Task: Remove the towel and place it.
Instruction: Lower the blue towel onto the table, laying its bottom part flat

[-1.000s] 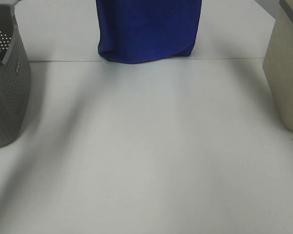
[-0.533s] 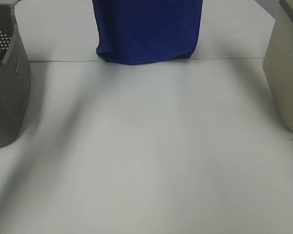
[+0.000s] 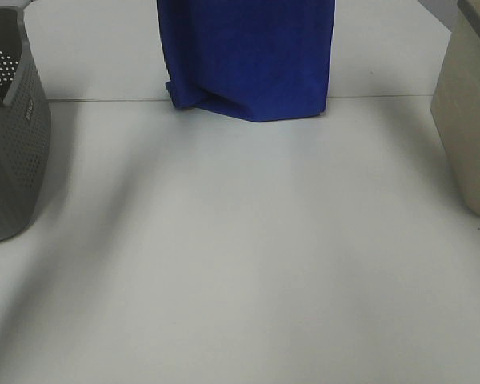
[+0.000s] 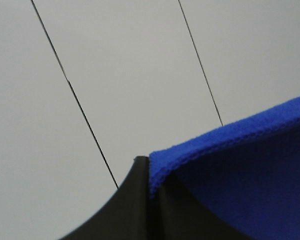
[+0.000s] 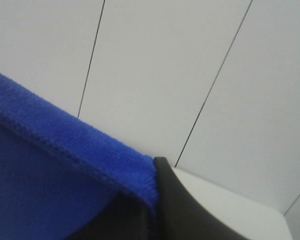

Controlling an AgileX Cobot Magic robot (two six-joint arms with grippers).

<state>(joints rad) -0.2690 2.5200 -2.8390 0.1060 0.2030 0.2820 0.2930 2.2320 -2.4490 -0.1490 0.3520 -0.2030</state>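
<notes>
- A large, rectangular, deep royal-blue plush microfibre towel point(image 3: 248, 56) hangs as a broad vertical sheet in the upper centre of the high view. Its upper part runs off the top edge of the frame.
- The towel's lower end forms a rounded hem just below the thin seam line that crosses the flat white table point(image 3: 240, 256). A small crumpled fold sits at the cloth's lower left corner. It cannot be told whether the hem rests on the table or hangs just clear of it.
- A grey perforated plastic basket point(image 3: 12, 144) stands at the left edge of the frame, well apart from the towel.
- A beige smooth-walled bin point(image 3: 468, 120) stands at the right edge of the frame, also well apart from the towel.
- In the left wrist view, the black left gripper point(image 4: 151, 172) is clenched on a corner of the towel. Its two dark fingers are pressed together with the stitched blue edge pinched between them, and the cloth spreads away from the grip to one side.
- In the right wrist view, the black right gripper point(image 5: 150, 195) grasps another corner of the towel the same way. The fingers are closed tight on the hemmed edge, with the plush pile fanning out from the pinch.
- Behind both grips lie pale grey-white panels point(image 4: 115, 75) divided by thin dark seams.
</notes>
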